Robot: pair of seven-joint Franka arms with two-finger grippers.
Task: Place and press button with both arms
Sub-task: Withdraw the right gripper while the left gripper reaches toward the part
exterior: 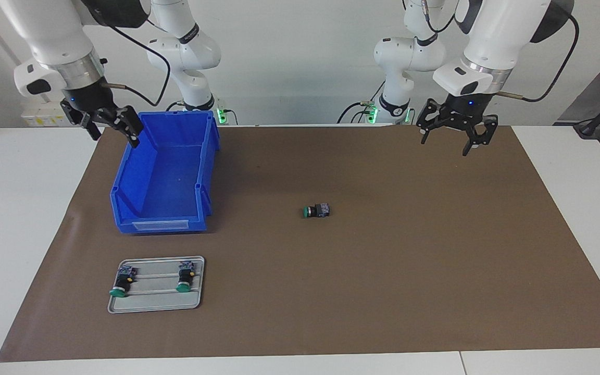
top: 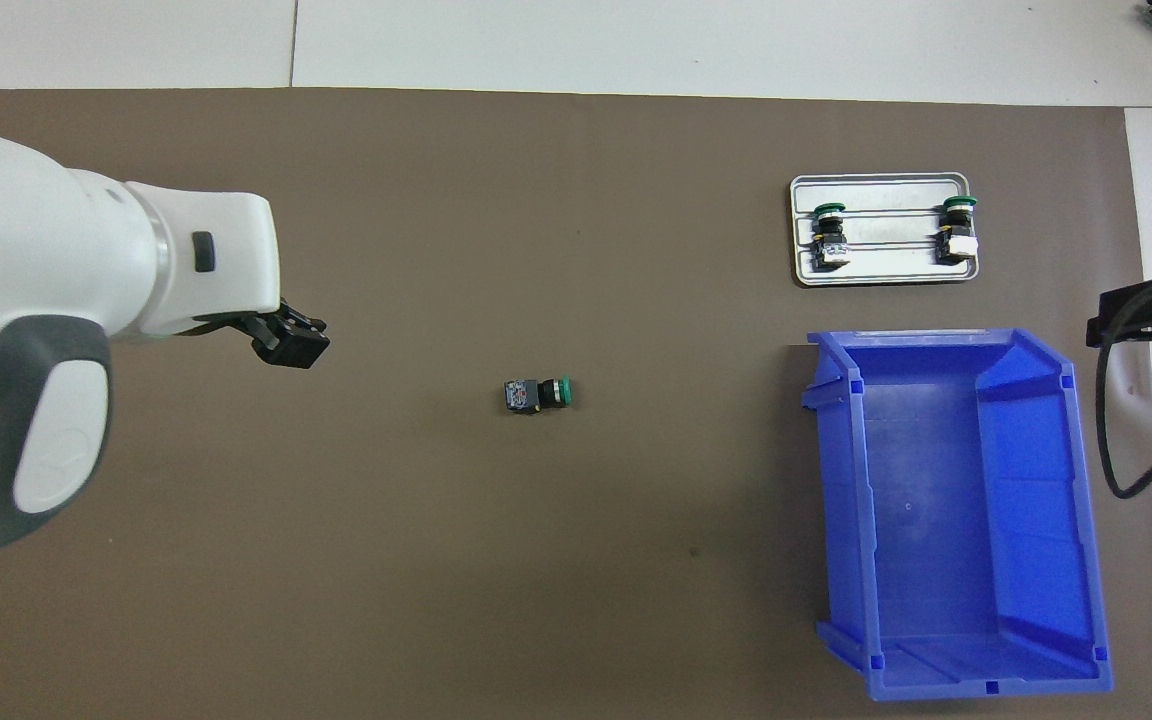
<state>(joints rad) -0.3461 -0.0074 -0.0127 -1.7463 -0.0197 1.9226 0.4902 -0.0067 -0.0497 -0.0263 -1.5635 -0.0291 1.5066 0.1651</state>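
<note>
One button (exterior: pixel 316 211) lies on its side in the middle of the brown mat, green cap toward the right arm's end; it also shows in the overhead view (top: pixel 539 393). Two more buttons (exterior: pixel 121 284) (exterior: pixel 185 276) lie on a grey tray (exterior: pixel 154 304), farther from the robots than the blue bin. My left gripper (exterior: pixel 448 143) is open and empty, raised over the mat at the left arm's end, well apart from the lone button. My right gripper (exterior: pixel 115 138) is open and empty, raised near the bin's end nearest the tray.
An empty blue bin (exterior: pixel 159 225) stands on the mat at the right arm's end, also in the overhead view (top: pixel 841 500). The tray (top: pixel 881 275) with its two buttons (top: pixel 829 235) (top: pixel 958 230) lies just past it. White table surrounds the mat (exterior: pixel 383 286).
</note>
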